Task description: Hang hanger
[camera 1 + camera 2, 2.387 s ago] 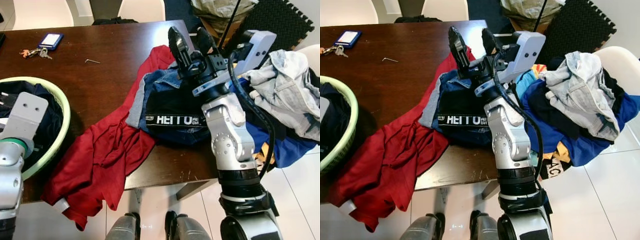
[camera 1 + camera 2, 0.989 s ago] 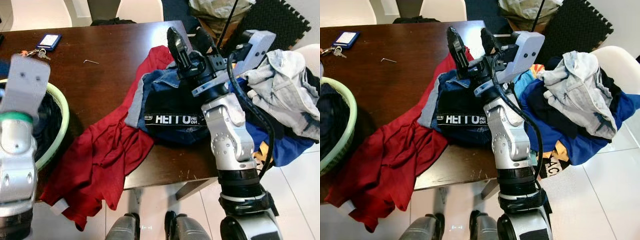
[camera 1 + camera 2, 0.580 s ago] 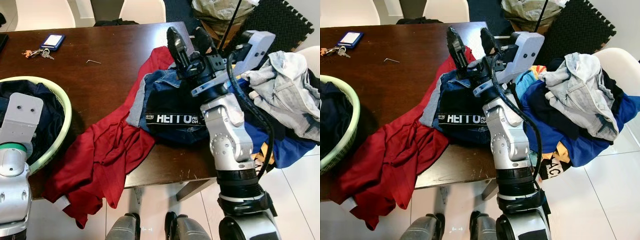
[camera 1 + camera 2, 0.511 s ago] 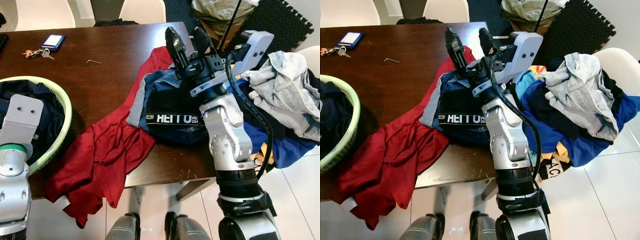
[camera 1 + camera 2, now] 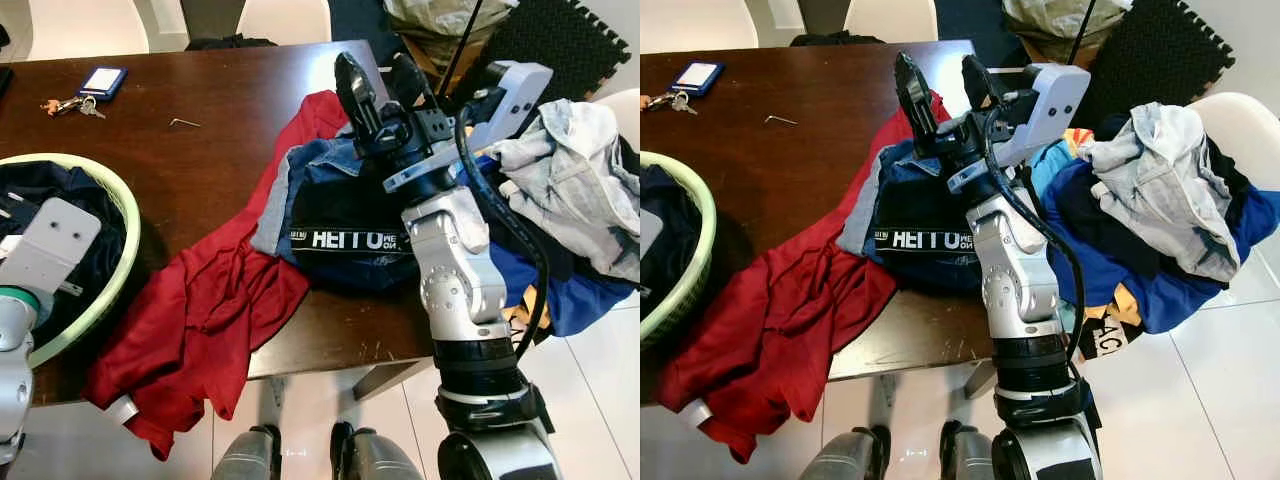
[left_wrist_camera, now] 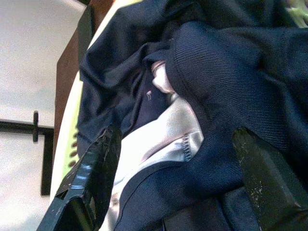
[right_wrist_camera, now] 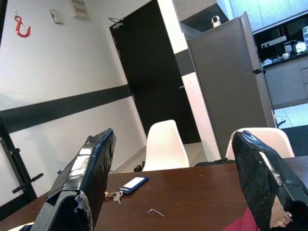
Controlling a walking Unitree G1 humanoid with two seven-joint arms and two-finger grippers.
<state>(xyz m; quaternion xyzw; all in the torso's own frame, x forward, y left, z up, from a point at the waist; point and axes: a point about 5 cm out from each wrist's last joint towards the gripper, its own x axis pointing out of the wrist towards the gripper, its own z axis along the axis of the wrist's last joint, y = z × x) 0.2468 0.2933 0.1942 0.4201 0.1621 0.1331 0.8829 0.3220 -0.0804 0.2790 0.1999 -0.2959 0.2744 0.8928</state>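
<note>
Right claw (image 5: 382, 85) was raised w/ fingers spread, gripping nothing, above the clothes pile (image 5: 350, 215) on the tabletop (image 5: 200, 165), prob. parked. Left claw (image 6: 175, 178), also released, hovered over dark garments (image 6: 216, 72) in the basket (image 5: 120, 270), likely searching. No hanger seen.

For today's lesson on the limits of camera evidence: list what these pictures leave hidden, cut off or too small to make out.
- Hanger: none can be made out; whether one lies under the clothes pile is hidden.
- Basket: cut off by the left edge of the eye views; its bottom is covered by dark clothes.
- Black garment's white lettering: its end is blocked by the right arm.
- Keys: too small to count.
- Left claw: open over the basket's clothes; right claw: open, raised.
</note>
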